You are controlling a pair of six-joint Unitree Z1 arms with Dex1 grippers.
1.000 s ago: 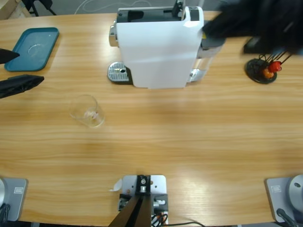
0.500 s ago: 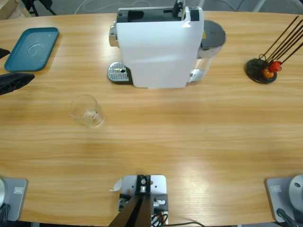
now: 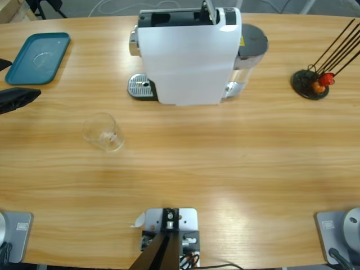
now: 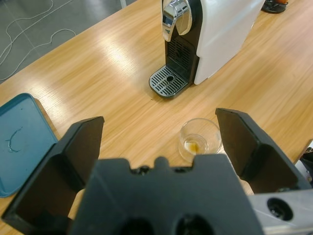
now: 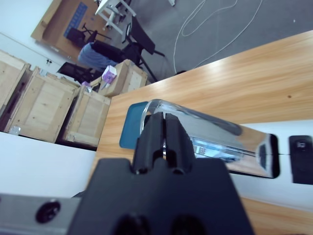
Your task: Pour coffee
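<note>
The table is long, light wood with a visible grain. A white coffee machine stands at its far middle, with a black front, a chrome spout and a round metal drip grate at its left end. A grey-lidded tank sits against the machine's right end. A teal tray lies at the far left corner. A black stand with thin rods and a red and an orange piece is at the far right. A clear glass stands on bare wood left of centre, well apart from the grate, nearer the front edge.

The coffee is a small amber trace at the bottom of the glass; the glass is otherwise clear.

Beyond the table, the right wrist view shows a grey floor with white cables, wooden crates, a cardboard box and dark chairs.

My left gripper is held well above the table at the table's left edge, just in front of the tray; only its black tips enter the high view. Its jaws are spread wide and hold nothing. It looks along the table at the glass, which appears between the jaws but well ahead of them, with the machine beyond.

My right gripper is tilted up over the machine's top, looking toward the room. Its jaws are pressed together with nothing between them. It is not visible in the high view.
</note>
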